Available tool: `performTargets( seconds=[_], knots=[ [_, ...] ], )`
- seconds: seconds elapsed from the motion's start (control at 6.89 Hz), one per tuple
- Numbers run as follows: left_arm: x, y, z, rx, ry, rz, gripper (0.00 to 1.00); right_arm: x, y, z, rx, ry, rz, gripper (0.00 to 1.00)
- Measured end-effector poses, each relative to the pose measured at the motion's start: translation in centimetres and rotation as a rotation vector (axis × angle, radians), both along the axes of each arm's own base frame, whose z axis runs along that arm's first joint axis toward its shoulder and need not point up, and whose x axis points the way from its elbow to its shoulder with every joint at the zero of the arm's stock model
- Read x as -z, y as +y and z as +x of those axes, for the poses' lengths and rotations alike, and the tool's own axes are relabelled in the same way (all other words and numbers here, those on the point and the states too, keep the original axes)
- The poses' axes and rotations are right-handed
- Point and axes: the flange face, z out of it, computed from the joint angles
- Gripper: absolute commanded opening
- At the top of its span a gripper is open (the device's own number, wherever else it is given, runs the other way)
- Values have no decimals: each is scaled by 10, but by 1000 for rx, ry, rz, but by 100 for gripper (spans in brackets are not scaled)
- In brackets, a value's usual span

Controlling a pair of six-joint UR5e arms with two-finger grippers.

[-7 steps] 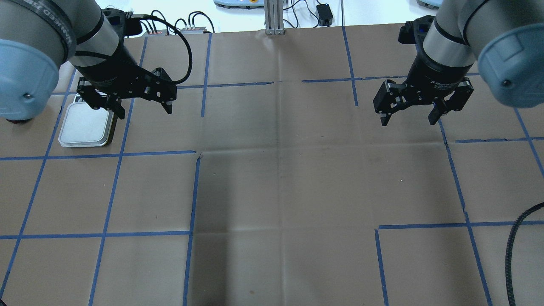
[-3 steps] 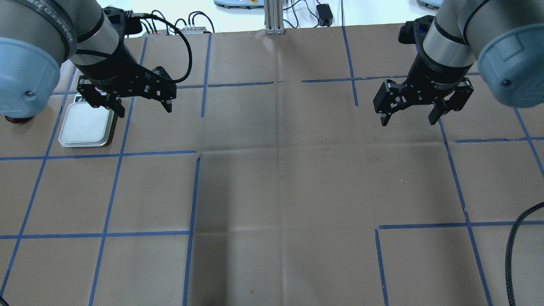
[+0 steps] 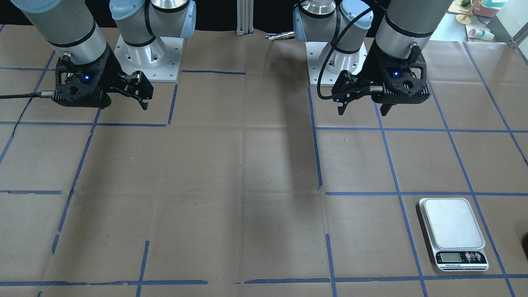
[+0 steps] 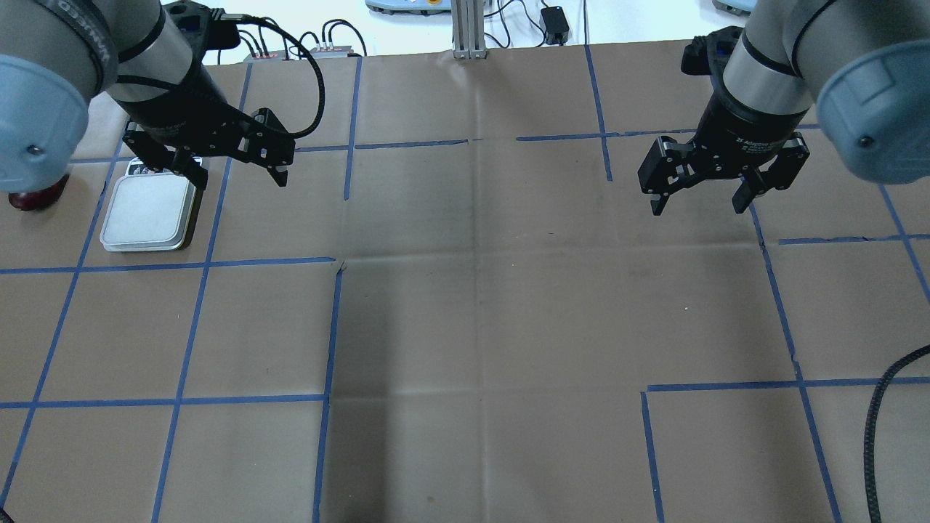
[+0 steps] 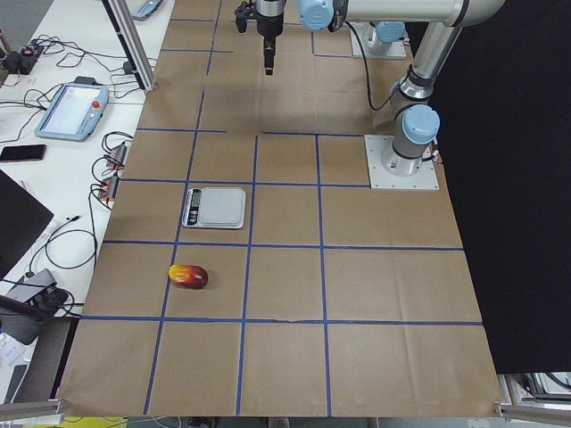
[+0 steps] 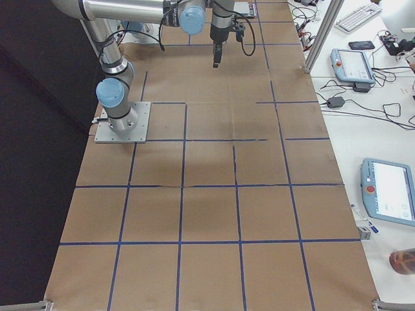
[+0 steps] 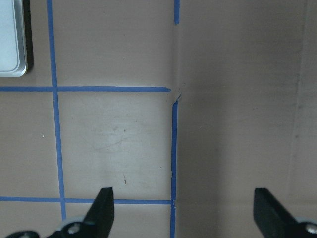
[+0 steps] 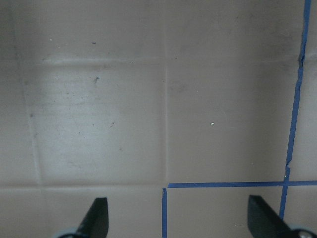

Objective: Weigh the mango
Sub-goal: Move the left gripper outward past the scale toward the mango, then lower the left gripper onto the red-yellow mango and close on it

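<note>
- The surface [image 4: 508, 327], covered in brown paper and marked off with blue tape, is seen to carry only the scale and the mango. Both lie out to the left end effector's outer side and well apart from the right end effector.
- The left end effector [image 4: 238, 174] is held above the surface with its fingers spread wide and nothing between them. In its wrist view only bare paper and tape are seen between the fingertips.
- The right end effector [image 4: 697, 208] is likewise held aloft with fingers apart and nothing gripped. A reach from it across to the fruit is judged long and unlikely.
- The scale [image 4: 149, 214] lies flat just beside and below the left end effector's outer finger, with its platform bare. Because it sits between that end effector and the fruit, it could be knocked or shoved if a low sweep were made over it. A false reading could be caused if the platform were leaned on during placement.
- The mango [image 5: 188, 276] rests on the surface beyond the scale, further out from the left end effector, near the scale but not touching it. It has not yet been grasped.
  - In the overhead view it is largely hidden by the left arm, so the approach could be misjudged.
  - Its skin looks smooth and glossy, so a slip is to be expected if it is pinched near an end.
  - It could be nudged into rolling by one finger arriving first, or could roll off the platform if set down off-centre.
</note>
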Motion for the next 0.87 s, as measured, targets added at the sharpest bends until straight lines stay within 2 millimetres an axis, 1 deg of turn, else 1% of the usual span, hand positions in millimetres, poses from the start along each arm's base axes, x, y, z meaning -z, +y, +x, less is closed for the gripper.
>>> performTargets(
  seconds=[0.15, 0.29, 0.44, 0.58, 0.73, 0.87],
  knots=[
    [0, -13, 42, 9, -2, -4, 100, 0, 0, 0, 0, 0, 0, 100],
    [4, -25, 111, 0, -2, 2, 100, 0, 0, 0, 0, 0, 0, 100],
    [13, -34, 190, 7, -3, 7, 100, 0, 0, 0, 0, 0, 0, 100],
    [23, -44, 263, 24, -10, 2, 100, 0, 0, 0, 0, 0, -1, 100],
    [30, -65, 322, 39, -21, -6, 100, 0, 0, 0, 0, 0, 0, 100],
    [35, -98, 367, 59, -39, -17, 100, 0, 0, 0, 0, 0, 0, 100]
  ],
)
